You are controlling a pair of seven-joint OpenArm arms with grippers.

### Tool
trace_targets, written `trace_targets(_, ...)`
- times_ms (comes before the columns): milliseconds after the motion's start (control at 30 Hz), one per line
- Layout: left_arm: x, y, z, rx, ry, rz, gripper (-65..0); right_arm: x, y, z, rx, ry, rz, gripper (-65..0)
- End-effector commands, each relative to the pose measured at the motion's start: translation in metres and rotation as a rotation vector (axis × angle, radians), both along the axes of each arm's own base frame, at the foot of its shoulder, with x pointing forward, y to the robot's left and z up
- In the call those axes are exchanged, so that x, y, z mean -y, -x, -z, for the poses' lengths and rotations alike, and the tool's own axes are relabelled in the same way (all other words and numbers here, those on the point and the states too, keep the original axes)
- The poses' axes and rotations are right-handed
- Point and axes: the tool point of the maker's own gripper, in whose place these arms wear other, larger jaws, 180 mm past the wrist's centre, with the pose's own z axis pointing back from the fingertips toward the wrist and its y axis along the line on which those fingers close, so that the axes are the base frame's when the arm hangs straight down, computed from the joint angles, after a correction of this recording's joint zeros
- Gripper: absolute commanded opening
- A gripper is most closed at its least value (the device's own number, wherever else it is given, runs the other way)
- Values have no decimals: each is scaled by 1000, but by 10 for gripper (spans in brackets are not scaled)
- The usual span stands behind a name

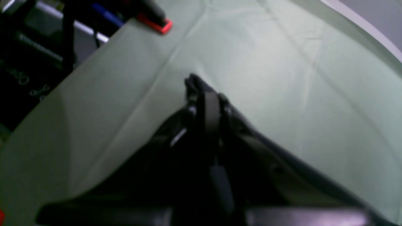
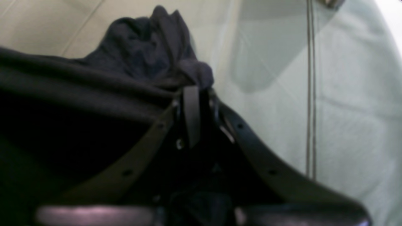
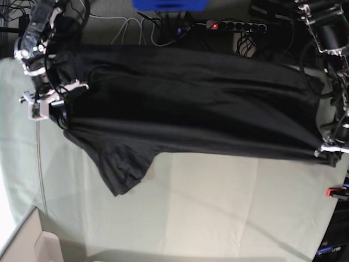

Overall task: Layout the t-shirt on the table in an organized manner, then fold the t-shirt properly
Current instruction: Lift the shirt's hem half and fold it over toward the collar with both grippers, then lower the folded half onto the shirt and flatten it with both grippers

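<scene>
The dark charcoal t-shirt (image 3: 191, 103) hangs stretched between both grippers across the far half of the table (image 3: 218, 207), with one sleeve (image 3: 125, 169) drooping onto the pale cloth. In the base view my right gripper (image 3: 61, 115) is on the left, shut on a shirt corner. The right wrist view shows the fabric (image 2: 141, 53) bunched over my right gripper (image 2: 196, 88). On the base view's right, my left gripper (image 3: 329, 155) is shut on the opposite corner. In the left wrist view my left gripper (image 1: 193, 82) is closed with a bit of dark cloth at its tips, above the table (image 1: 251, 47).
A red clamp (image 3: 334, 191) grips the table's right edge, and a red clamp (image 1: 155, 24) also shows at the table edge in the left wrist view. A thin cable (image 2: 311, 94) runs over the cloth near the right gripper. A cardboard box (image 3: 32, 245) sits at the near left corner. A power strip (image 3: 234, 25) and wires lie behind the table.
</scene>
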Motion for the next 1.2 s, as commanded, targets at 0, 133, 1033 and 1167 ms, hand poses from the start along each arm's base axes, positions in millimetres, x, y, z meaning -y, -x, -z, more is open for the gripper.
trace_targets(0, -5, -13, -35, 93, -41, 13, -649, 4, -5, -17, 69, -13, 8, -650)
trace_targets(133, 2, -3, -33, 79, -52, 30, -649, 6, 8, -16, 52, 4, 1, -650)
trace_targets(1033, 7, 63, 1, -12, -60, 74, -649, 3, 90, -6, -11, -60, 14, -650)
trace_targets(1167, 4, 79, 27, -79, -29, 61, -649, 5, 102, 6, -52, -71, 25, -650)
